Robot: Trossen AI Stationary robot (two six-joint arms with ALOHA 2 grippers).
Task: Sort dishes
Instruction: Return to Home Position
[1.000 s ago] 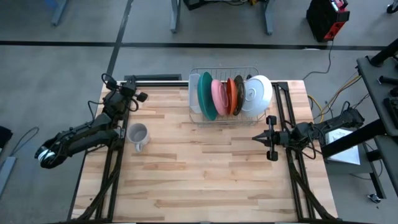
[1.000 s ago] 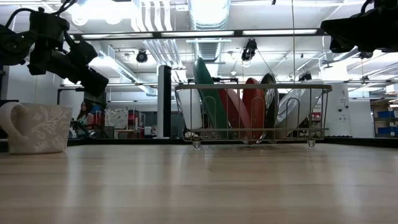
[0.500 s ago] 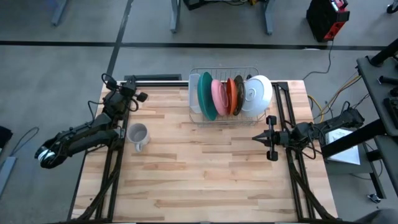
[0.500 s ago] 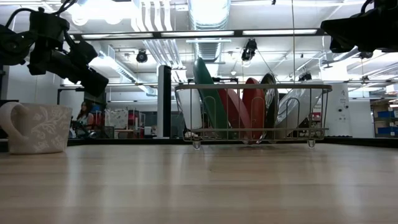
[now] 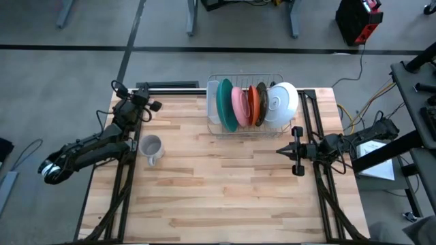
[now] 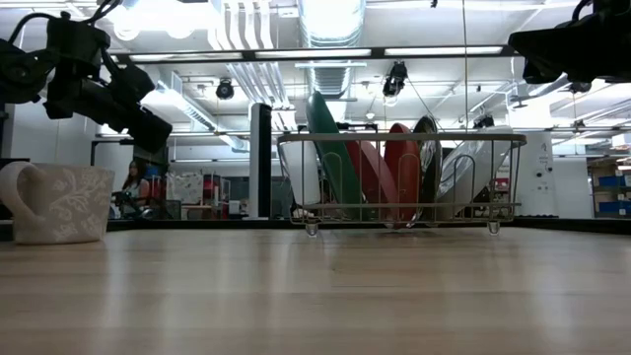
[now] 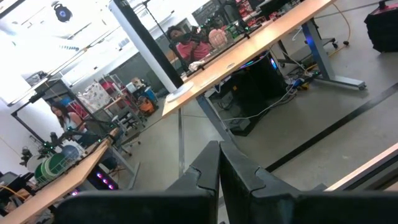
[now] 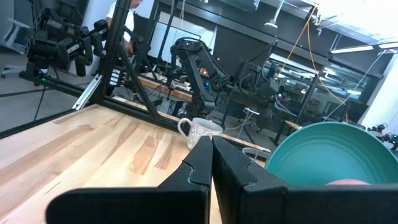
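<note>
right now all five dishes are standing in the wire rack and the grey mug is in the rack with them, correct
Not quite. The five dishes do stand in the wire rack, but the grey mug is not in it. The high view shows it on the table, apart from the rack, on the side of the left arm.

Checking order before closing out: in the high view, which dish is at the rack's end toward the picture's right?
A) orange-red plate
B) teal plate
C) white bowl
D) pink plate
C: the white bowl stands at that end of the dish rack; the teal plate is at the opposite end.
</note>
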